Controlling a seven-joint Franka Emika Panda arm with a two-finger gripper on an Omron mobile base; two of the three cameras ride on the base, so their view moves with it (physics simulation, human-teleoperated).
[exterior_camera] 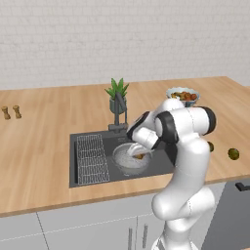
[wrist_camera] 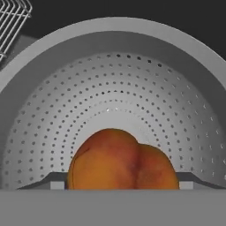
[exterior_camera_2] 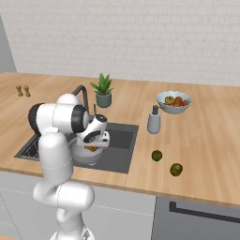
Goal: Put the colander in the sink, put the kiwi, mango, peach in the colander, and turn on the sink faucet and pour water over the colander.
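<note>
No text, label or number is readable — anywhere.

Flat, even rendered light, soft and slightly blurred in both base views, with only faint shadows and no glare.

Orange-red peach (wrist_camera: 122,161) in grey, hole-dotted colander (wrist_camera: 53,110); dark grey sink (exterior_camera: 161,163).

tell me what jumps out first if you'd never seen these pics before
The white arm bends down into the sink, its gripper over the colander with the peach between its fingers, just above the holed floor. Two greenish fruits lie loose on the wooden counter right of the sink, in front of a pale fruit bowl.
</note>
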